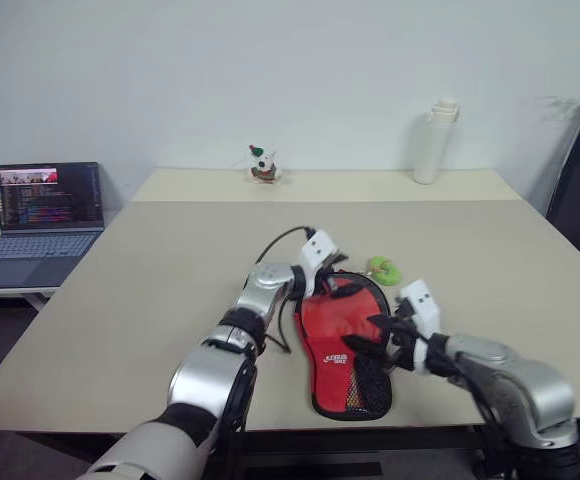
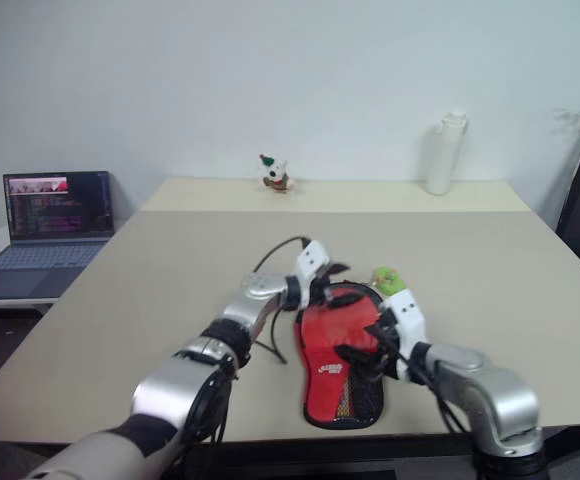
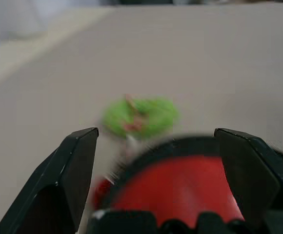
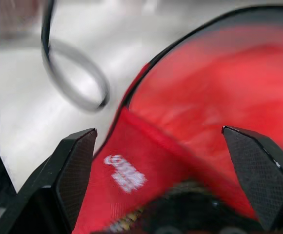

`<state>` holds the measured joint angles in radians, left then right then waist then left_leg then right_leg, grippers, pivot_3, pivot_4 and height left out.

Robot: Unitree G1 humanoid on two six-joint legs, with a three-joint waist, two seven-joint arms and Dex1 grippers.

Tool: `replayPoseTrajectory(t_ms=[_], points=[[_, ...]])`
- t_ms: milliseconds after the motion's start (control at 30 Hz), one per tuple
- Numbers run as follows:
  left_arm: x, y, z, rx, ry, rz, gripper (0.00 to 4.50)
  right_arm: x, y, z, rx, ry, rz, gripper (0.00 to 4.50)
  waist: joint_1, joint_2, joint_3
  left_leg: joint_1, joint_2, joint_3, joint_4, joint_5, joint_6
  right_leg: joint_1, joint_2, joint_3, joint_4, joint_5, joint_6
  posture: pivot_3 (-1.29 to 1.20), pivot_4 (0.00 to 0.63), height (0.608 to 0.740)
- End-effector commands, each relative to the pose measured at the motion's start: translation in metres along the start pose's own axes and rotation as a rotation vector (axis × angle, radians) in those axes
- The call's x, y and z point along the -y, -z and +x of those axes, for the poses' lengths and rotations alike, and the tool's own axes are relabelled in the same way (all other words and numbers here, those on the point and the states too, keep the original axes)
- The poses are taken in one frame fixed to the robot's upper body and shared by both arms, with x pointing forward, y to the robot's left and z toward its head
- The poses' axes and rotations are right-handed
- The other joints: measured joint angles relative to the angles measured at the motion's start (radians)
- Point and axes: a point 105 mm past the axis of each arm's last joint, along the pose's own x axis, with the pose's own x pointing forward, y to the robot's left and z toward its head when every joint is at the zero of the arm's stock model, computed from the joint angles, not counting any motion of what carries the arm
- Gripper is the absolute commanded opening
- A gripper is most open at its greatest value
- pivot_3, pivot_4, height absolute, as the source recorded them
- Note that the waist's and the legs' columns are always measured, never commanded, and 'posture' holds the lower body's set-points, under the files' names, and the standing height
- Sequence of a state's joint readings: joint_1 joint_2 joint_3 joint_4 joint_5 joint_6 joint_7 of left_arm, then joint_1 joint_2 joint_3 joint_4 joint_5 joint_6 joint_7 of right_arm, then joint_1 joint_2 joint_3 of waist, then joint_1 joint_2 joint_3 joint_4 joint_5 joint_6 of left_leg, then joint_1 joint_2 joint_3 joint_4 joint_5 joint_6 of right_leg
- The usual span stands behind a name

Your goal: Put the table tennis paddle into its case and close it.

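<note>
From my head camera, left eye, one case [image 1: 348, 355] lies open on the beige worktop [image 1: 150, 280], low and just right of centre in the frame, red inside with a black mesh pocket at its near end. I cannot separate the table tennis paddle from the red lining here; the red round part is partly covered by my two pincers. My left pincer [image 1: 332, 283] sits at the case's far edge, fingers spread, gripping nothing. My right pincer [image 1: 370, 340] reaches in from the lower right over the case's right side, also spread and empty. One green charm [image 1: 384, 268] lies just beyond the case. Farther back: one small figurine [image 1: 262, 165], one white bottle [image 1: 433, 140], and one laptop [image 1: 40, 222] at the left edge, its near corner cut off.

The right eye shows the same layout.

My left wrist camera, blurred, shows my two fingers [image 3: 68, 180] wide apart, the charm between them in the distance and a red round surface with a black rim below.

My right wrist camera shows fingers [image 4: 68, 175] spread over the red interior, a white logo [image 4: 124, 173], and one looping black cable [image 4: 78, 73].
</note>
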<state>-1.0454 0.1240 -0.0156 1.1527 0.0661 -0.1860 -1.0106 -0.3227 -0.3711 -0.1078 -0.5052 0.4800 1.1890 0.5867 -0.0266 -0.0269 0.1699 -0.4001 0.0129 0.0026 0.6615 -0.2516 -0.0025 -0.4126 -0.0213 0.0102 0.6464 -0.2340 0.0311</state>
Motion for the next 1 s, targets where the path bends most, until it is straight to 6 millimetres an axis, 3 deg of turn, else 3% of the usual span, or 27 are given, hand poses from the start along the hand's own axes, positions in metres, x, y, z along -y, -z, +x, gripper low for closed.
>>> replayPoseTrajectory(t_ms=[33, 167, 267, 467, 567, 700, 900, 1000], points=[[0.007, -0.006, -0.018, 0.016, 0.103, 0.03, 4.14, 0.022, -0.032, -0.019, 0.081, 0.058, -0.056, 4.5, -0.002, 0.0, 0.002, 0.0, 0.0, 0.0, 0.0, 0.0, 0.0, 0.0, 0.0, 0.0, 0.0, 0.0, 0.0, 0.0, 0.15, 0.74], [0.02, 0.012, -0.029, -0.049, 0.132, 0.033, 4.14, 0.06, -0.05, -0.016, 0.107, 0.187, -0.102, 4.5, -0.005, 0.0, 0.003, 0.001, 0.001, 0.002, 0.0, 0.0, 0.0, -0.001, 0.0, 0.003, 0.001, 0.0, 0.0, 0.0, 0.15, 0.74], [0.027, 0.024, -0.028, -0.085, 0.127, 0.03, 4.14, 0.092, -0.06, 0.007, 0.117, 0.311, -0.112, 4.5, -0.003, 0.0, 0.003, 0.001, 0.0, 0.002, 0.0, 0.0, 0.0, -0.001, 0.0, 0.003, 0.002, 0.0, 0.0, 0.0, 0.15, 0.74], [0.036, 0.035, -0.024, -0.114, 0.125, 0.022, 4.14, 0.13, -0.068, 0.052, 0.142, 0.459, -0.088, 4.5, -0.002, 0.0, 0.003, 0.001, 0.0, 0.003, 0.0, 0.0, 0.0, -0.001, 0.0, 0.004, 0.002, 0.003, -0.005, 0.0, 0.15, 0.74], [0.04, 0.038, -0.024, -0.115, 0.133, 0.01, 4.14, 0.149, -0.063, 0.066, 0.129, 0.557, -0.071, 4.5, -0.001, 0.0, 0.003, 0.001, 0.0, 0.005, 0.0, 0.0, 0.0, -0.001, -0.001, 0.005, 0.001, 0.004, -0.005, 0.0, 0.15, 0.74], [0.043, 0.039, -0.026, -0.12, 0.131, 0.007, 4.14, 0.159, -0.05, 0.072, 0.077, 0.597, -0.094, 4.5, 0.001, 0.0, 0.003, 0.0, 0.0, 0.004, 0.0, 0.0, 0.0, -0.001, -0.002, 0.005, 0.001, 0.004, -0.005, 0.0, 0.15, 0.74], [0.045, 0.041, -0.028, -0.127, 0.127, 0.006, 4.14, 0.156, -0.029, 0.08, 0.003, 0.55, -0.082, 4.5, -0.004, 0.0, 0.003, 0.001, 0.0, 0.005, 0.0, 0.0, 0.001, -0.001, -0.002, 0.005, 0.002, 0.004, -0.005, 0.0, 0.15, 0.74], [0.046, 0.042, -0.028, -0.135, 0.127, 0.013, 4.17, 0.149, -0.023, 0.086, -0.024, 0.508, -0.091, 3.91, -0.004, 0.001, 0.003, 0.002, 0.0, 0.004, 0.0, 0.0, 0.001, -0.001, -0.001, 0.005, 0.003, 0.004, -0.005, 0.0, 0.15, 0.74]])
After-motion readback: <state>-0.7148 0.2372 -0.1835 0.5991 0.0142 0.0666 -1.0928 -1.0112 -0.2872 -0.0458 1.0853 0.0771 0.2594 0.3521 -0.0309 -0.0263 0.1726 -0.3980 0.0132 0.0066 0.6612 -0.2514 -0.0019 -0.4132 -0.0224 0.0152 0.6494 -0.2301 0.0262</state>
